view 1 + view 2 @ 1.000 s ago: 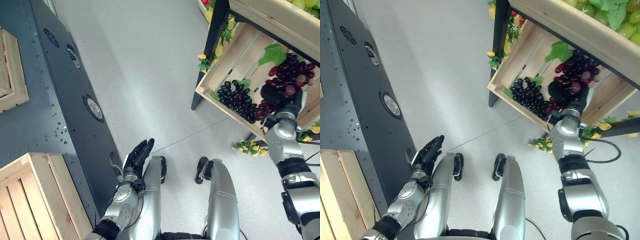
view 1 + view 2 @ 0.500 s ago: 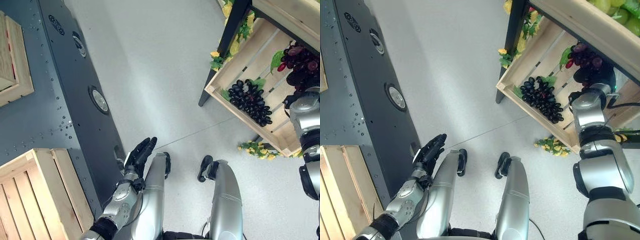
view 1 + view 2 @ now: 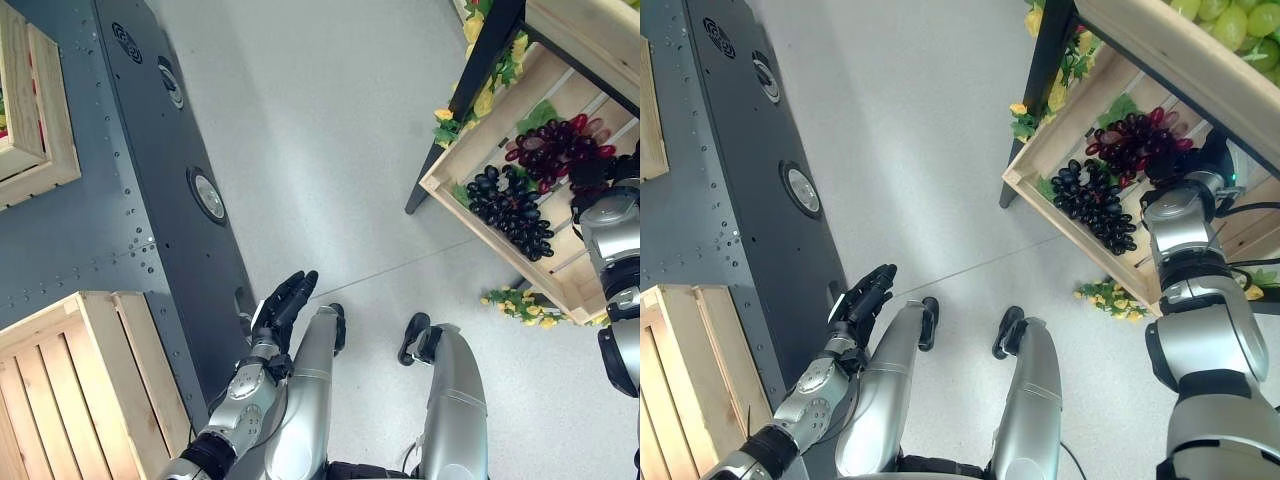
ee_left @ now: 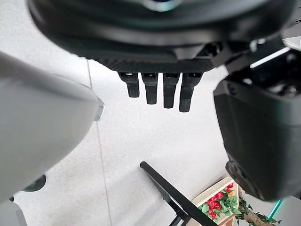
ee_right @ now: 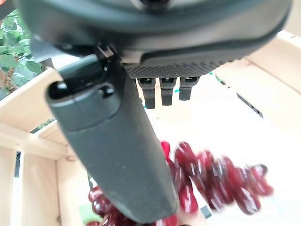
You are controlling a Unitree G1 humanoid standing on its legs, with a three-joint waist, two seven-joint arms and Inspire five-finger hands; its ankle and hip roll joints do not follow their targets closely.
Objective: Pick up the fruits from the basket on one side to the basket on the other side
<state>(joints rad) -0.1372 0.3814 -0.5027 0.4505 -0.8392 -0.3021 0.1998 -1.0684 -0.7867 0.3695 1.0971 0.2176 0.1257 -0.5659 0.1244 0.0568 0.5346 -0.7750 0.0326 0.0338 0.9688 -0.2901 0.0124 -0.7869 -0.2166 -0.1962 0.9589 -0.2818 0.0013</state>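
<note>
My right hand [image 5: 117,155] hovers, fingers straight and empty, just above the red grapes [image 3: 1130,140] lying beside the black grapes [image 3: 1095,205] in the crate [image 3: 1040,185]; that hand has just opened, left hand [image 3: 865,300] relaxed

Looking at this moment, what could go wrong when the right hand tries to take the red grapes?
1. The right hand is open above the red grapes, not gripping; a loose grasp may drop them.
2. The black grapes lie right beside them in the same wooden crate, so the fingers may catch both bunches.
</note>
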